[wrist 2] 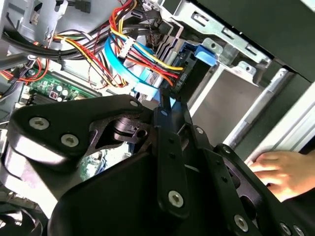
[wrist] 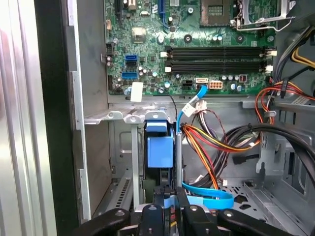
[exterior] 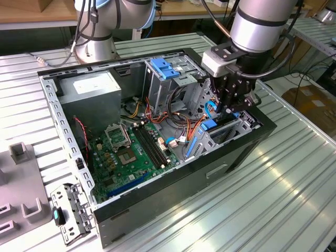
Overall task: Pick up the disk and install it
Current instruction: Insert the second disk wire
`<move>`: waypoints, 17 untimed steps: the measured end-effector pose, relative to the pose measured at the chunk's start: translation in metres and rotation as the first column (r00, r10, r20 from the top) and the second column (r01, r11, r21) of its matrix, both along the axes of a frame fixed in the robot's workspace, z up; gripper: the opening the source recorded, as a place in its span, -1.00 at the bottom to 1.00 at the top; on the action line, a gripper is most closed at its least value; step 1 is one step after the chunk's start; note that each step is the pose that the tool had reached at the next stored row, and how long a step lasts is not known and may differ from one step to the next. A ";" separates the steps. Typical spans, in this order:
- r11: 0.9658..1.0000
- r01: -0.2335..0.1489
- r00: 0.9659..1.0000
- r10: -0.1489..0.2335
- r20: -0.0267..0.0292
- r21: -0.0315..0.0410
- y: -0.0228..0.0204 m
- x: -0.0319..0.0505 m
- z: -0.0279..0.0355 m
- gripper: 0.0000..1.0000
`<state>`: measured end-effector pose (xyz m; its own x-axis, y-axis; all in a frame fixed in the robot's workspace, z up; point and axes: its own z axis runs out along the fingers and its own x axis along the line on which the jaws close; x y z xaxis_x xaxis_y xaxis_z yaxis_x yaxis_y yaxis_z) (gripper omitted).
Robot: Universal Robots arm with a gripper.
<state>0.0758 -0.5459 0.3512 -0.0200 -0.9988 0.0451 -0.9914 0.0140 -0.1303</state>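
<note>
No legible text anywhere, not even on the power supply's white sticker (exterior: 90, 84).

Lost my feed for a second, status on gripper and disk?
Gripper down in the drive bay, jaws part open at the disk. Disk upright in slot. Cables close beside it.

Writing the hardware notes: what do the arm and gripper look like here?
The arm is a silver-grey tube with black joint bands and pale blue caps near its base; black cables loop beside the wrist. A white block sits on the wrist above the gripper, which is matt black, built of bolted linkage plates with silver screw heads in both wrist views.
</note>
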 end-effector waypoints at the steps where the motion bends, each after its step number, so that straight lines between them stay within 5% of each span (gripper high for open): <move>1: 1.000 0.000 1.000 0.000 0.000 0.000 0.0000 0.0000 0.0037 -0.53; 5: 1.000 0.000 1.000 0.000 0.000 0.000 0.0000 0.0000 0.0053 -0.55; 7: 1.000 0.000 1.000 0.000 0.000 0.000 0.0000 0.0000 0.0054 -0.79; 17: 1.000 0.000 1.000 0.000 0.000 0.000 0.0000 0.0000 0.0071 -0.79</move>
<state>0.0758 -0.5458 0.3583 -0.0199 -0.9988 0.0451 -0.9914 0.0139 -0.1303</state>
